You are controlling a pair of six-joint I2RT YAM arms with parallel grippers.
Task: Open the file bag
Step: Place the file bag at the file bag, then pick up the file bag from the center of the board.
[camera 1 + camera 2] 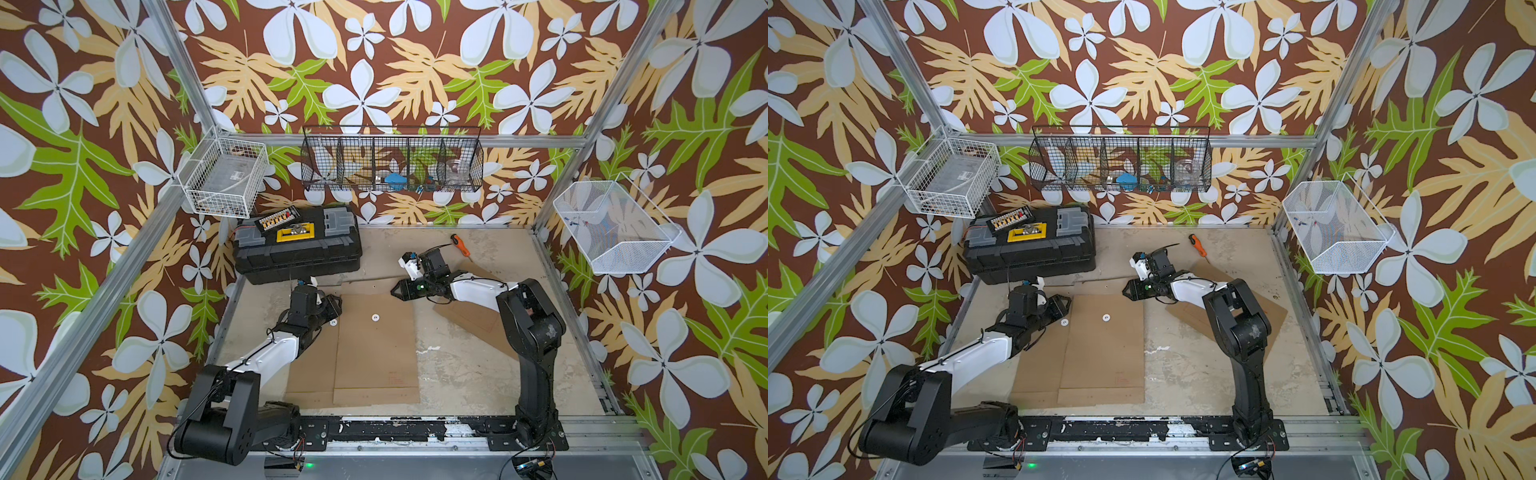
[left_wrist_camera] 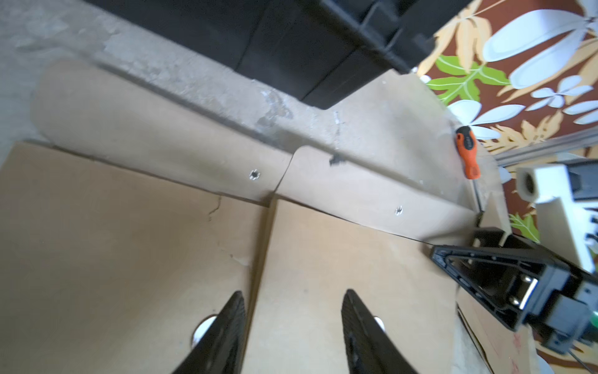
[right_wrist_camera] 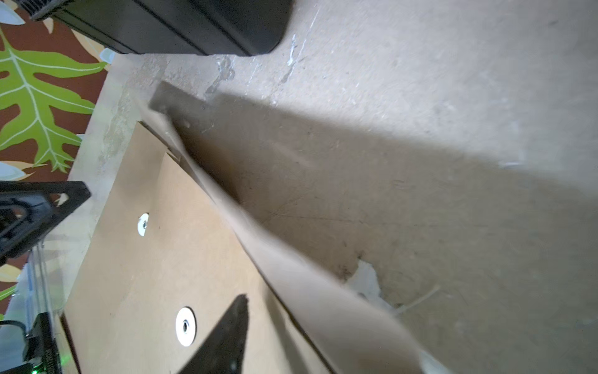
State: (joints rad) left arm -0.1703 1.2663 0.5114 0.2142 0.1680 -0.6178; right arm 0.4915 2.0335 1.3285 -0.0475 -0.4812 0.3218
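The file bag [image 1: 374,353] is a plain kraft-brown envelope lying flat at the centre of the table [image 1: 457,365]. Its long side runs from 12 to 6 o'clock, and a white button [image 1: 375,318] sits on its face toward the 12 o'clock end. Its flap [image 2: 372,194] is turned back off the body and points to 12 o'clock, with a small rivet hole in it. The right wrist view shows a flap edge blurred and lifted off the table. At its 9 o'clock side the bag overlaps a second bag [image 1: 311,374], whose flap is also turned out.

The left gripper [image 2: 293,293] hangs just above the seam where the two bags overlap, its fingers spread with nothing between them. The right gripper [image 1: 394,291] is at the file bag's 1 o'clock corner, beside the flap. Only one finger [image 3: 233,323] shows there and the paper seems to cover the other, but it is open and not gripping.

A black toolbox [image 1: 297,249] closes off 11 o'clock, near the flaps. A screwdriver [image 1: 460,245] lies at 1 o'clock, and a third bag [image 1: 469,316] lies at 3 o'clock under the right arm. Bare table runs along the file bag's 3 o'clock edge toward 5 o'clock.
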